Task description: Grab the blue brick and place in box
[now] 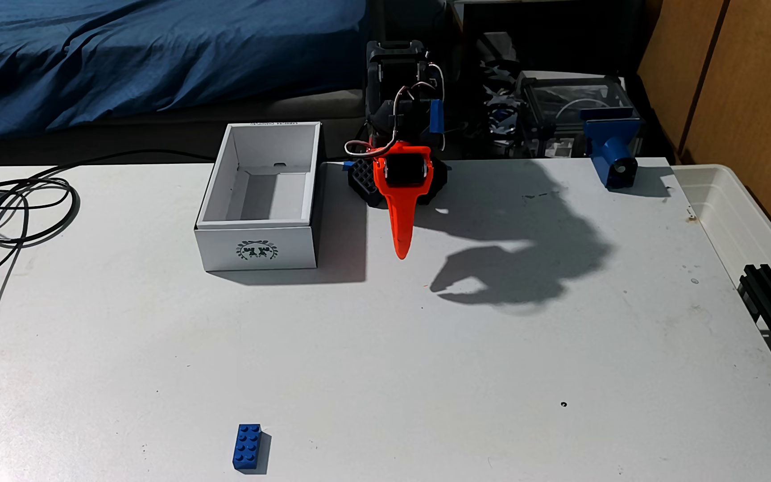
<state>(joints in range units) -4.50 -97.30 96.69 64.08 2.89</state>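
One blue brick (248, 447) lies far from the box (258, 197); jaws (401, 252) look closed.

Black arm (395, 88), orange tapered hand (401, 250), blue tape, loose wires.

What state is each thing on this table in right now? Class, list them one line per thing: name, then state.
blue brick: lying flat on the table, studs up, untouched.
box: open at the top, nothing inside, upright, wreath emblem facing the camera.
gripper: orange fingers together, pointing down, holding nothing.
cable: loosely coiled at the fixed view's left.
blue device: standing at the table's far edge.
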